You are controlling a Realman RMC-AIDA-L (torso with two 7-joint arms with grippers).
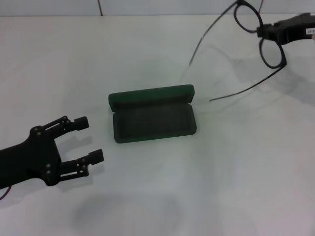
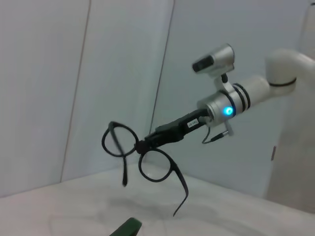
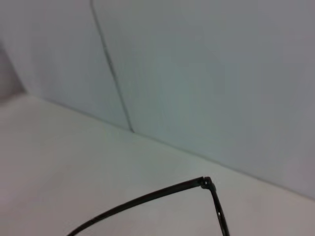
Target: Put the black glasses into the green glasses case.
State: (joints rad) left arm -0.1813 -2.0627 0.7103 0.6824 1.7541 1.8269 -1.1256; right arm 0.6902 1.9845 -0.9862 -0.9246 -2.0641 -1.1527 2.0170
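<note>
Right claw [image 1: 263,33]: pinching the black glasses [image 1: 269,49] at the bridge, up off the bench [image 1: 206,187] near its far right corner.
Black glasses: lifted, temple arms unfolded and reaching toward the bench's middle, well apart from the case.
Green glasses case [image 1: 151,118]: open at the middle of the bench, lid toward the far edge, lining up.
Left claw [image 1: 86,139]: fingers spread, holding nothing, near the left edge, beside the case.

The right end effector [image 1: 263,32] is gripping the black glasses [image 1: 248,44] at the bridge, holding them above the counter [image 1: 221,172], temple arms unfolded. The green glasses case [image 1: 152,119] is lying open mid-counter. The left end effector [image 1: 88,139] is hovering near the case, fingers spread.
</note>
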